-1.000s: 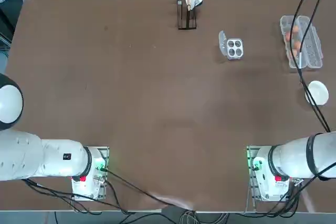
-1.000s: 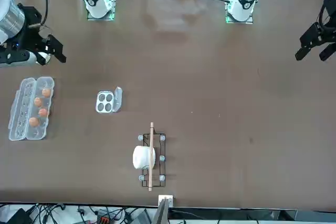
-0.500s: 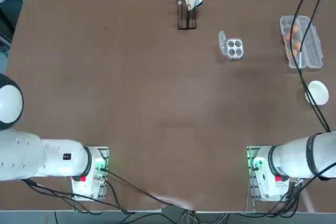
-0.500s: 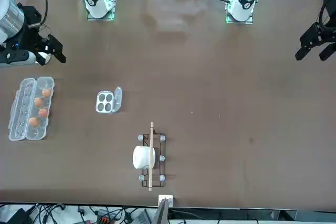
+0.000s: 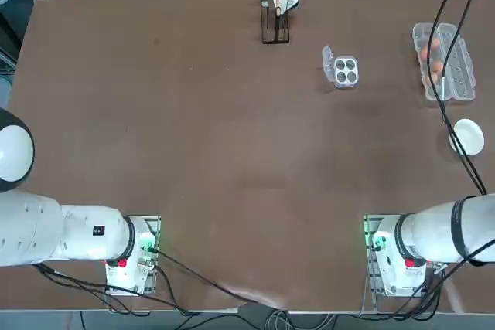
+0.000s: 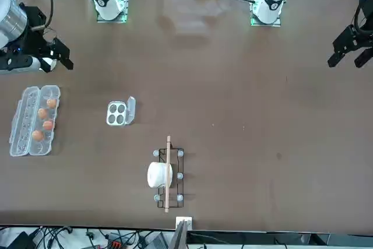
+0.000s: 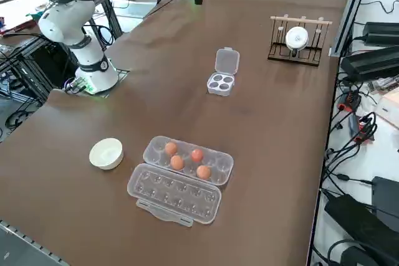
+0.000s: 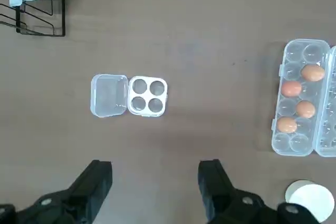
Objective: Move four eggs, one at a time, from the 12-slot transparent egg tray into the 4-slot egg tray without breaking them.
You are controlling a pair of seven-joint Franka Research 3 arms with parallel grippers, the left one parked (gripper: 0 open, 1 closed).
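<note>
- In the top view I see the right arm (image 5: 433, 233) run out past the picture's edge, but its gripper's fingertips show at the top edge.
- Black cables (image 5: 442, 102) cross the 12-slot transparent egg tray (image 5: 462, 75), covering parts of it and of the four eggs (image 5: 437, 67); they also cut across the white bowl (image 5: 472, 138).
- The 4-slot egg tray (image 5: 346, 72) shows fully, well apart from the carton, lid flap open.
- In the front view the right gripper (image 6: 69, 56) hovers near the carton and covers most of the bowl; I can't judge its opening from this angle.
- A wire rack (image 6: 180, 188) has a white cup-like piece (image 6: 157, 175) on it, partly behind a wooden bar (image 6: 168, 196).
- The right side view gives me all four eggs in the carton's cups, its clear lid (image 7: 174, 192) folded open; the right gripper is in view at the top.
- In the right wrist view I see the jaws wide apart, with nothing between the fingertips. The rack and carton lid are cut off by the picture's edges.
</note>
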